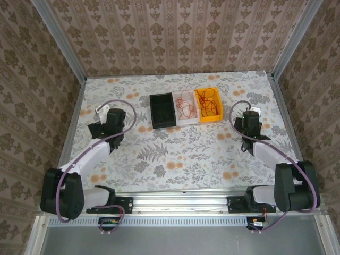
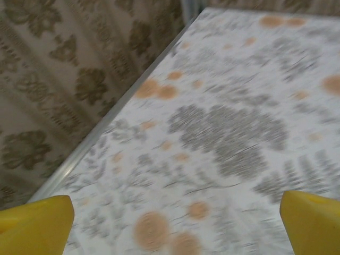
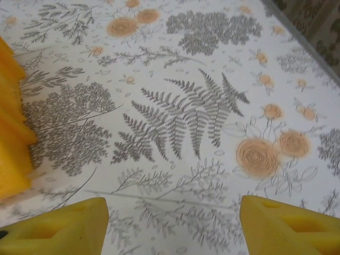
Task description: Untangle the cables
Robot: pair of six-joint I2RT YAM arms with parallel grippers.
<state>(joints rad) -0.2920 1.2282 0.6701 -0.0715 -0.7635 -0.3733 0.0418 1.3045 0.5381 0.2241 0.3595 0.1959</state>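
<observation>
Left pincer (image 2: 170,226) and right pincer (image 3: 172,223) are hovering over the counter (image 1: 175,154), jaws spread wide, gripping nothing
The cables (image 1: 184,104) are lying in the white bin (image 1: 186,122) and the orange bin (image 1: 210,119) beside it, near the counter's far edge

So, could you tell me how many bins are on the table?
3, in a row at the far middle of the table: black bin left, white bin centre, orange bin right. None seems hidden.
</observation>
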